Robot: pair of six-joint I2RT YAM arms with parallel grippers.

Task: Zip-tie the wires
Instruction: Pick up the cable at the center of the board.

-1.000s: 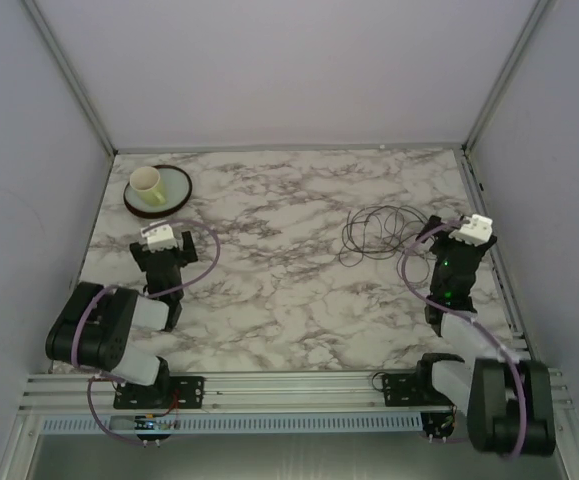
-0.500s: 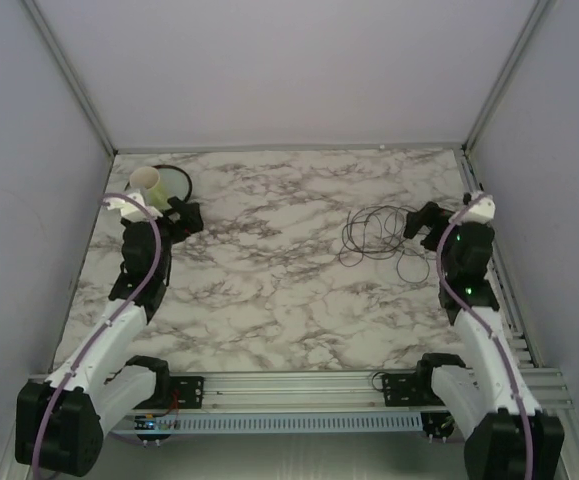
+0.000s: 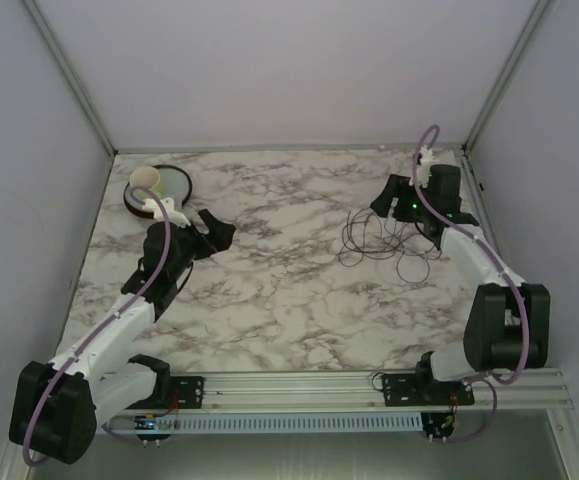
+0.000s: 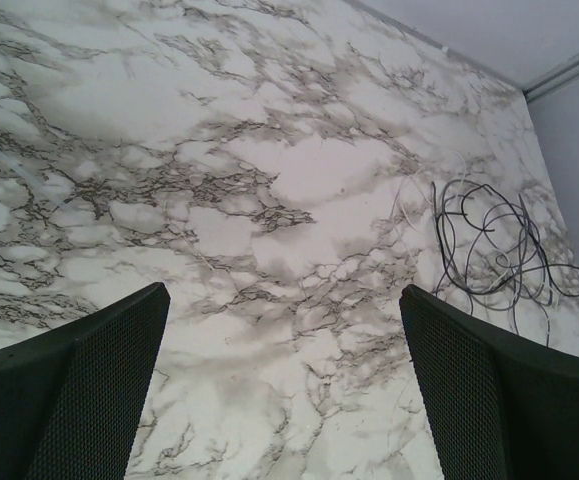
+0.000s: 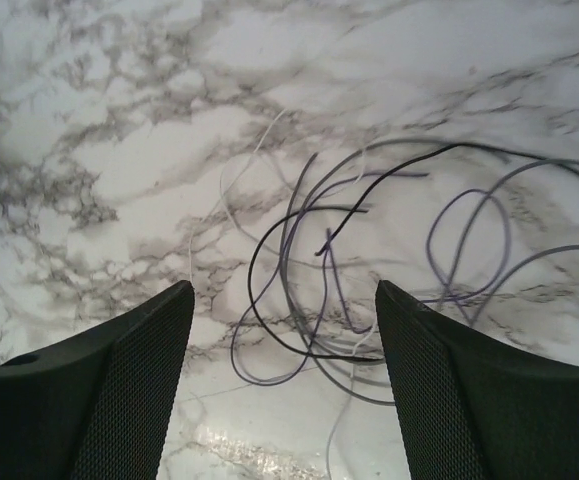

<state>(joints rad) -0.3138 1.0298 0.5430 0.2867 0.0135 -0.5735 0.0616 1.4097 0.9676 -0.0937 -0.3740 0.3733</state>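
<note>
The wires (image 3: 369, 240) lie in loose dark loops on the marble table (image 3: 289, 290) at the right, with a thin pale strand among them. My right gripper (image 3: 384, 204) hovers over their far side. In the right wrist view it (image 5: 284, 290) is open, and the wires (image 5: 369, 270) lie on the table between and beyond its fingers, gripped by neither. My left gripper (image 3: 218, 232) reaches out over the left half of the table. It (image 4: 284, 298) is wide open over bare marble, and the wires (image 4: 494, 250) show far off to its right.
A pale cup (image 3: 148, 181) stands on a dark-rimmed plate (image 3: 177, 190) at the back left corner. Grey walls and metal posts (image 3: 481, 120) close in the table. An aluminium rail (image 3: 289, 385) carrying the arm bases runs along the near edge.
Both arms have unfolded away from the near edge. The right gripper moved back and left over the wires, its jaws narrowing somewhat. The left gripper swung out towards the table's middle.
</note>
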